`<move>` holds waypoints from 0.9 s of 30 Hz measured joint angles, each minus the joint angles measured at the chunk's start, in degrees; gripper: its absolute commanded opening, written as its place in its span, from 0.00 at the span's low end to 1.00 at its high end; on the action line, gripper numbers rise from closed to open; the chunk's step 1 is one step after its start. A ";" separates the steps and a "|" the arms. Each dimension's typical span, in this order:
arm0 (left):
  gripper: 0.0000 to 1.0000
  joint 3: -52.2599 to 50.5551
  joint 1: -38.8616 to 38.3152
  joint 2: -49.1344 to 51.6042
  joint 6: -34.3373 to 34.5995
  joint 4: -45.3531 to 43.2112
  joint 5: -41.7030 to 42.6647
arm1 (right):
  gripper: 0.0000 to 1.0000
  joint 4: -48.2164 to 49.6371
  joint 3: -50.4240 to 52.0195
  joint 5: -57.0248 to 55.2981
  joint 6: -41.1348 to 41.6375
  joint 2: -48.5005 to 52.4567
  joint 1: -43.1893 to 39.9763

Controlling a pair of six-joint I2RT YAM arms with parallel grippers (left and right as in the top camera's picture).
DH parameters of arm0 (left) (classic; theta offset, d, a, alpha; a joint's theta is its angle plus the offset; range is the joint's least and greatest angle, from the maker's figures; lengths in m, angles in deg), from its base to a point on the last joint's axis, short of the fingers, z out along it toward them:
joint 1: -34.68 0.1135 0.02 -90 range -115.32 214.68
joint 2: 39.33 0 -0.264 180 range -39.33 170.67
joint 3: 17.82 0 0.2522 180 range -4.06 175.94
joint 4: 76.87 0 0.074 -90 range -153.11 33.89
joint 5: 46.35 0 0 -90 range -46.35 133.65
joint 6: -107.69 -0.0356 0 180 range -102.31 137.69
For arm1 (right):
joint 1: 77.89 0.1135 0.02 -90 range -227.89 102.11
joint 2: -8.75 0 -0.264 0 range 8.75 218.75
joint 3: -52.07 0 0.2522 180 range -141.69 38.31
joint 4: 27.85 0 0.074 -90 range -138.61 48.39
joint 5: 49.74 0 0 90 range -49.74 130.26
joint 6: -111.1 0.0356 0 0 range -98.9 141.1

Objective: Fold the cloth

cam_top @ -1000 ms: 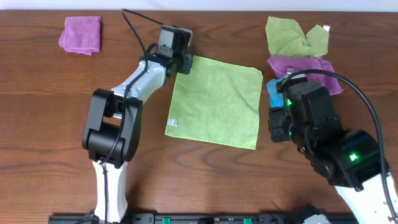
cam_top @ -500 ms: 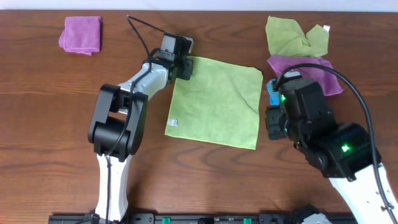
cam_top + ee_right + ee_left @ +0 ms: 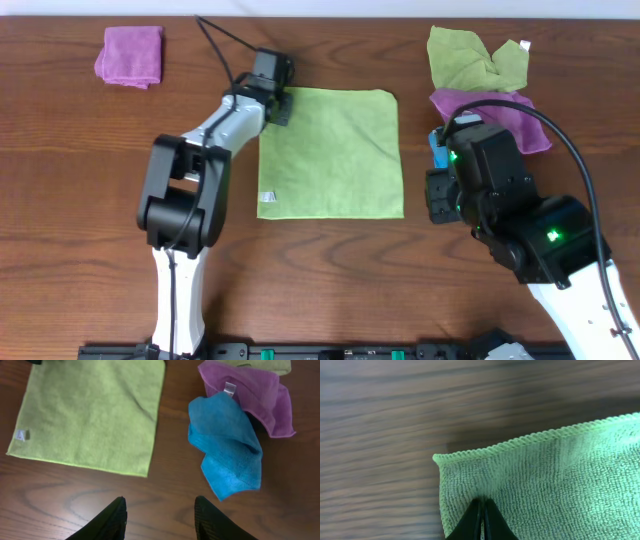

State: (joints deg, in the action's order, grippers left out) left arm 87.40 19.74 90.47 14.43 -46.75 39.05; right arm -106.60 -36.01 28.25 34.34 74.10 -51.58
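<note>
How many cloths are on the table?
5. A flat green cloth in the middle, a folded purple cloth far left, and at the right a crumpled green cloth, a loose purple cloth and a blue cloth. Others may be hidden.

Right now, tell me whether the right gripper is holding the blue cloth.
No: the right gripper is open with nothing between its fingers, and the blue cloth lies apart from them.

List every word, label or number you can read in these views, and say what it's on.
No text can be read in any view.
Flat green cloth: corner tag, too small to read.
Crumpled purple cloth: white tag, too blurred to read.
</note>
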 measured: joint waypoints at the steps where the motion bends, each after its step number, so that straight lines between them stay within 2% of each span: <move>1: 0.06 0.04 0.72 -0.04 -0.02 0.28 -0.11 | 0.46 0.20 0.02 0.00 0.00 0.07 0.00; 7: 0.06 0.07 4.94 -0.04 -0.02 -0.11 1.25 | 0.45 2.27 0.00 0.04 0.00 2.60 0.00; 17: 0.06 -0.15 5.79 -0.20 0.04 -1.84 2.97 | 0.45 9.20 0.02 0.02 -1.97 5.92 0.00; 19: 0.12 -0.15 5.84 -0.72 0.46 -1.33 3.19 | 0.47 11.15 0.02 0.04 -3.41 5.97 -0.09; 23: 0.13 -0.37 5.86 -5.64 2.23 2.71 3.85 | 0.47 13.00 0.00 0.37 -6.38 6.91 -2.45; 27: 0.10 -0.42 5.88 -16.59 3.21 10.73 4.61 | 0.52 13.44 0.00 4.94 -8.87 9.64 -8.87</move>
State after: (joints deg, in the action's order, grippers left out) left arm 86.99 25.62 73.88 17.64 -36.02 43.66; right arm -93.16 -36.01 33.19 25.46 83.73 -60.46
